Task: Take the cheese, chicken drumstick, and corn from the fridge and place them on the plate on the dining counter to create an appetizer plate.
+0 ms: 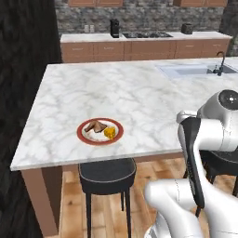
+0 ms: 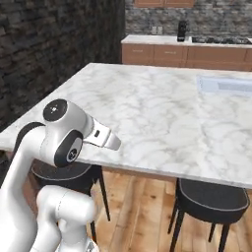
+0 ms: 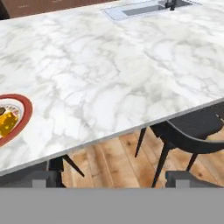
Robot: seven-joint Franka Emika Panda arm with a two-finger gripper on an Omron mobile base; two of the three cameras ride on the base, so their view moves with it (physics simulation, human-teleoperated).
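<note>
Folding back: the white arm is drawn in close over its own base, short of the near edge of the dining counter [image 1: 139, 93], its elbow joint raised beside the counter edge in both base views.
Forearm: in the left base view it drops steeply from the raised joint, a dark strip running down its length.
Gripper [image 3: 113, 178]: the hand view has two dark finger tips rising at the bottom, set well apart with nothing between them, so the jaws stand wide and empty.
Hand aim: the hand camera looks across the counter's near edge, with wood floor and a dark stool [image 3: 192, 131] below it.
Plate [image 1: 100, 131]: red-rimmed, white-centred, sitting flat on the marble near the counter's front edge, left of the arm; the hand view catches its rim at the far left.
Chicken drumstick [image 1: 95, 126]: brown, lying on the plate's left and back part.
Cheese [image 1: 110, 133]: yellow-orange wedge on the plate's right side, just beside the drumstick; whether they touch I cannot tell.
Sink [image 1: 195, 69]: set into the far right of the counter, with a dark tap.
Behind: brown-cabinet wall counter [image 1: 139, 46] against a stone wall.
</note>
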